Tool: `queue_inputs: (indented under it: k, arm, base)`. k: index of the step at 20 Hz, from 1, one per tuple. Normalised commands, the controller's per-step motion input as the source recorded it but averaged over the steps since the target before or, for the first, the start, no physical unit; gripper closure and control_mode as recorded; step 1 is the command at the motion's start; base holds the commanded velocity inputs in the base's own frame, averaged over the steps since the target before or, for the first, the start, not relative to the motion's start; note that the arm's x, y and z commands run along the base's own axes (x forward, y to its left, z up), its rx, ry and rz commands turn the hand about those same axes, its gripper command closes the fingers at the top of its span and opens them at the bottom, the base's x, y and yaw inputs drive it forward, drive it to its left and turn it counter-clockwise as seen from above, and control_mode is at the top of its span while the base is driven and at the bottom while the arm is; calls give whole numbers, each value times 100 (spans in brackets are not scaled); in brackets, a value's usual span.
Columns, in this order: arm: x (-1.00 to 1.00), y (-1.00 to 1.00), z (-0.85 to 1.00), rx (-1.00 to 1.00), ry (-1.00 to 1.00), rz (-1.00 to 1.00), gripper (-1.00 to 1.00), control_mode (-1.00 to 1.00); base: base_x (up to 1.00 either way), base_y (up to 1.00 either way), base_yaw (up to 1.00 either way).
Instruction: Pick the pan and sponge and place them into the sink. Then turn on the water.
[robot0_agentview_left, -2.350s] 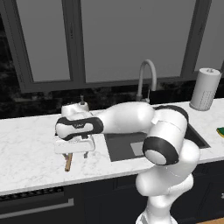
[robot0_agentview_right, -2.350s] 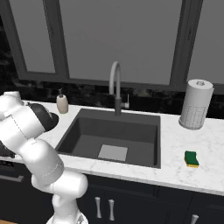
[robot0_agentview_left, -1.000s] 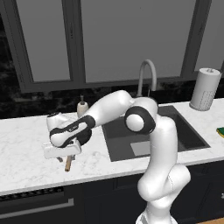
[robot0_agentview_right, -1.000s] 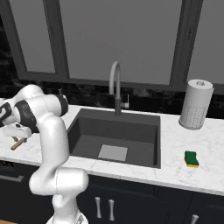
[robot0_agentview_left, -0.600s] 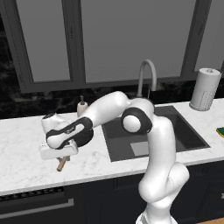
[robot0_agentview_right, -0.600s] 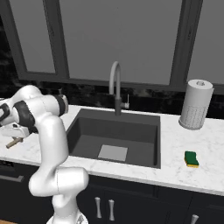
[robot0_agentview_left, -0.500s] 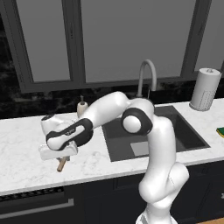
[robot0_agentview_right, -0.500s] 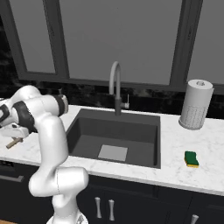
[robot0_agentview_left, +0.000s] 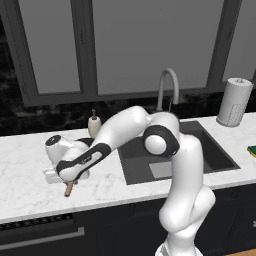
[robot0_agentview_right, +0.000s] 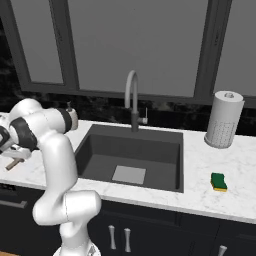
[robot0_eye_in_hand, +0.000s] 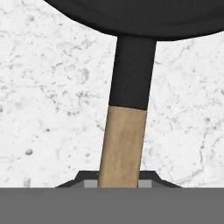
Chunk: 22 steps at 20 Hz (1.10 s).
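Pan (robot0_eye_in_hand: 144, 13) handle straddled by pincer (robot0_eye_in_hand: 118, 181), grip unclear; sink (robot0_agentview_right: 131, 152) bare, sponge (robot0_agentview_right: 218, 182) beside it.

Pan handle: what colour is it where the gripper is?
Light-brown wood on the pan handle, black nearer the bowl; hand view shows it best.

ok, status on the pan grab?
Gripper low over the light-brown wooden handle of the round black pan, fingers either side; closure unclear. Green-yellow sponge on the counter, right of the dark grey sink. Nothing blocking.
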Motion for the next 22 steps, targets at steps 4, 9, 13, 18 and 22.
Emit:
queue_inputs:
  k: [4, 9, 13, 18, 22]
  arm:
    - [0, -13, 80, 3, -2, -3, 100, -100]
    - [-6, -36, 100, 5, -2, -5, 100, -100]
    - [-45, -93, 79, 12, -22, -19, 100, -100]
    - [-45, -100, 53, 12, -35, -21, 100, -100]
    - [-39, -98, 67, 11, -36, -21, 100, -100]
  base:
    - [0, 0, 0]
    - [0, 0, 0]
    - [0, 0, 0]
    - [0, 0, 0]
    - [0, 0, 0]
